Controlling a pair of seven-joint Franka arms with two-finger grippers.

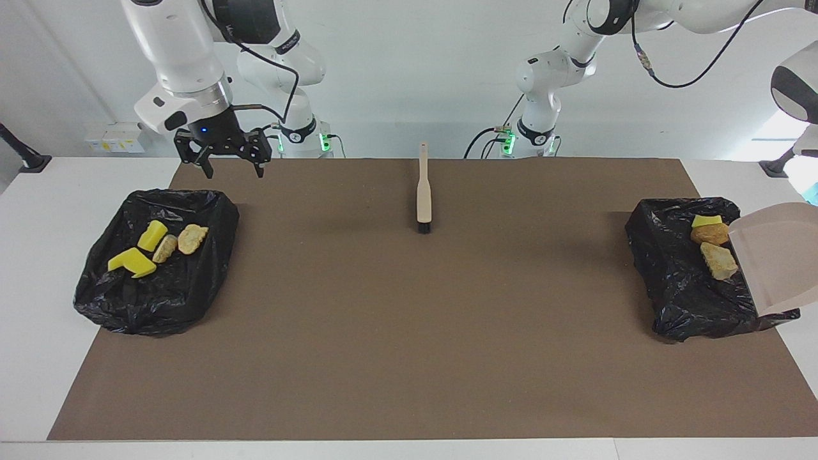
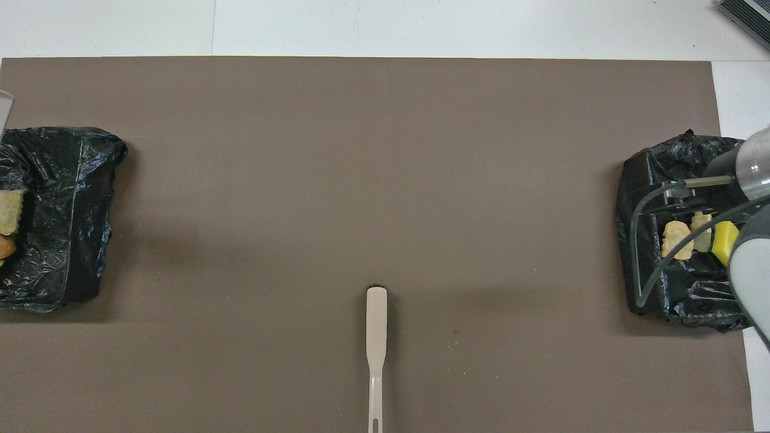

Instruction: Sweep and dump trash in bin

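You have a white bench (image 1: pixel 38 268) with a brown mat (image 1: pixel 409 319) covering most of it. On the mat, two black-lined bins: one (image 1: pixel 160 300) at the right arm's end, at 9 o'clock in the facing view, and one (image 1: pixel 671 275) at the left arm's end, at 3 o'clock. A beige brush (image 1: pixel 423 191) lies on the mat at 12 o'clock, midway between the bins, bristles pointing away from the robots.

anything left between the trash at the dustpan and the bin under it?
Nothing visible. The three bits of trash already lie in the bin at the left arm's end, off the tilted dustpan. The right gripper is up over the mat's edge, open.
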